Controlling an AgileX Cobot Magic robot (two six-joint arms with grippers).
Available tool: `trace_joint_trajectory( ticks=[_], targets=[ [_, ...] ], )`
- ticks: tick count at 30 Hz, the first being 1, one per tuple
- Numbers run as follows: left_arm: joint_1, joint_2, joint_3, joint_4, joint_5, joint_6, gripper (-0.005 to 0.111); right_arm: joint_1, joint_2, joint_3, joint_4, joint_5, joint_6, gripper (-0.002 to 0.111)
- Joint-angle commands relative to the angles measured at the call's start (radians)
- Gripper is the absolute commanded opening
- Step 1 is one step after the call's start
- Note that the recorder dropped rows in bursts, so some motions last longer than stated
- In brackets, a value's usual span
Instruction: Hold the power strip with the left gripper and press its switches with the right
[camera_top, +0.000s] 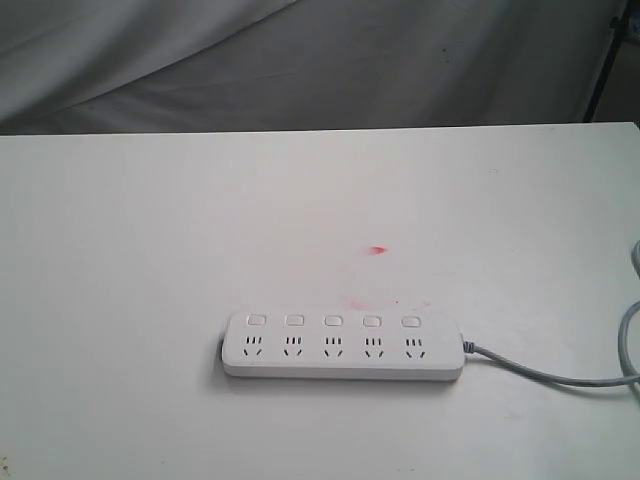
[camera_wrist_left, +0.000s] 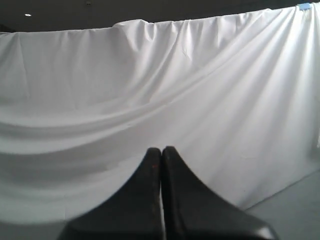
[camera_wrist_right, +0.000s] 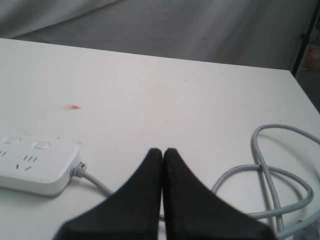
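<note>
The white power strip (camera_top: 343, 345) lies flat on the white table (camera_top: 150, 250), its row of five square switches (camera_top: 332, 321) on the far side of the socket sets. Its grey cord (camera_top: 560, 375) runs off to the right. Neither arm shows in the exterior view. In the left wrist view my left gripper (camera_wrist_left: 161, 150) is shut with nothing in it and faces a white draped cloth (camera_wrist_left: 150, 75); the strip is out of that view. My right gripper (camera_wrist_right: 163, 151) is shut and empty, above the table beside the cord (camera_wrist_right: 270, 175), with the strip's cord end (camera_wrist_right: 35, 162) off to one side.
A small red mark (camera_top: 377, 250) and faint pink smears (camera_top: 385, 300) stain the table behind the strip. The cord loops near the table's right edge (camera_wrist_right: 300, 92). A grey cloth backdrop (camera_top: 300, 60) hangs behind the table, and a dark stand (camera_top: 605, 60) is at the far right.
</note>
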Motion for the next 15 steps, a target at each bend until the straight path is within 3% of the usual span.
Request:
trace_joint_trajectory(
  ticks=[1, 2, 4, 15],
  targets=[
    [0.003, -0.003, 0.006, 0.572, 0.093, -0.604, 0.0, 0.004, -0.006, 0.003, 0.003, -0.001, -0.008, 0.0],
    [0.003, -0.003, 0.01, 0.686, 0.105, -0.72, 0.0, 0.004, -0.006, 0.003, 0.003, -0.001, -0.008, 0.0],
    [0.003, -0.003, 0.019, 0.771, 0.105, -0.837, 0.0, 0.004, -0.006, 0.003, 0.003, -0.001, -0.008, 0.0],
    [0.003, -0.003, 0.156, 0.748, 0.106, -0.851, 0.0, 0.004, -0.006, 0.003, 0.003, -0.001, -0.008, 0.0]
  ],
)
